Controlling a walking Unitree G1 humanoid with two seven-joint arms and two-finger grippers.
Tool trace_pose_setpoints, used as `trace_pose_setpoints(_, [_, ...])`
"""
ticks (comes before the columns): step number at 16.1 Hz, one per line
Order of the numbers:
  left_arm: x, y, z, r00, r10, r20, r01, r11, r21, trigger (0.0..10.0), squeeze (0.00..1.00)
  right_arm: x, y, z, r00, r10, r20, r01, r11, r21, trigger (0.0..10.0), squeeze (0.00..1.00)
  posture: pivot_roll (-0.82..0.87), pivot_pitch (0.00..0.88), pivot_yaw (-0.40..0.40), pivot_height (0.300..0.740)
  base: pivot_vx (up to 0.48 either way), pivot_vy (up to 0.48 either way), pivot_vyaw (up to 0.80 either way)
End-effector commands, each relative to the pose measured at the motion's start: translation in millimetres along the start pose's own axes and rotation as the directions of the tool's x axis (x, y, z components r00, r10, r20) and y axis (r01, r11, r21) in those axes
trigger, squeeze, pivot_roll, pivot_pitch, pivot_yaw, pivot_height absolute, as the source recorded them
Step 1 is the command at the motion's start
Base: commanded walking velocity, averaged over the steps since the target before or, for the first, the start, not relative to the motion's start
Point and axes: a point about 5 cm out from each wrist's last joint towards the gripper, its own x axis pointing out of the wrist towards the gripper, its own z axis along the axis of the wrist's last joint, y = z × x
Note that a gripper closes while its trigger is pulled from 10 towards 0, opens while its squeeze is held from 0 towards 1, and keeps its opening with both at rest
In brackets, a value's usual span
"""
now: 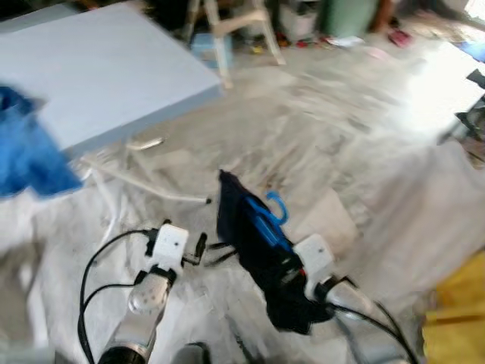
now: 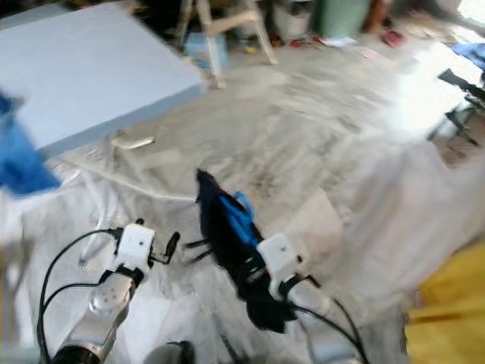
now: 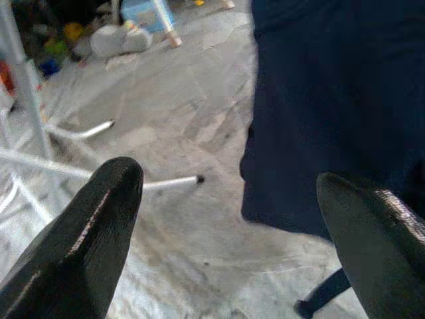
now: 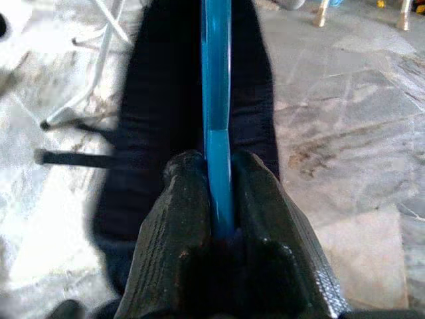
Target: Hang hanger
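A blue plastic hanger [image 1: 269,220] with a dark navy garment [image 1: 246,227] draped over it is held well above the floor in front of me, its hook [image 1: 277,205] pointing away. My right gripper [image 4: 216,169] is shut on the hanger's blue bar [image 4: 216,80], and the dark cloth [image 4: 159,100] hangs on both sides of it. My left gripper [image 1: 206,250] is just left of the garment, open and holding nothing. Through its wide-spread fingers [image 3: 99,226] I see the garment's edge [image 3: 319,119] close by.
A pale blue table stands at the back left, with a blue cloth [image 1: 26,155] at the left edge. Its white metal legs stand on the marble floor. Wooden stool legs [image 1: 235,30] stand behind. A white sheet [image 1: 424,205] and yellow fabric [image 1: 458,311] are on the right.
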Motion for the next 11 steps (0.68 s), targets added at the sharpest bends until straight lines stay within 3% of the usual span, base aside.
trace_pose_setpoints(1, [-5.9, 9.8, -6.4, 0.999, 0.033, -0.023, -0.033, 0.999, 0.012, 10.0, 0.0, 5.5, 9.5, 9.3, 0.998, 0.038, 0.042, -0.038, 0.999, 0.003, 10.0, 0.0, -0.08, 0.174, -0.022, 0.74, 0.0, 0.0, 0.8])
trace_pose_setpoints(9, [-8.6, 4.8, -4.7, 1.0, 0.001, -0.009, -0.001, 1.0, -0.03, 10.0, 0.0, 7.5, 15.3, 12.0, 0.997, 0.047, 0.055, -0.048, 0.999, 0.011, 10.0, 0.0, -0.09, 0.187, -0.026, 0.74, 0.0, 0.0, 0.79])
trace_pose_setpoints(11, [-9.2, -1.8, -3.8, 0.998, -0.056, 0.001, 0.056, 0.995, -0.081, 10.0, 0.0, 10.1, 15.1, 18.0, 0.996, 0.027, 0.084, -0.031, 0.998, 0.046, 10.0, 0.0, -0.09, 0.188, -0.027, 0.74, 0.0, 0.0, 0.0])
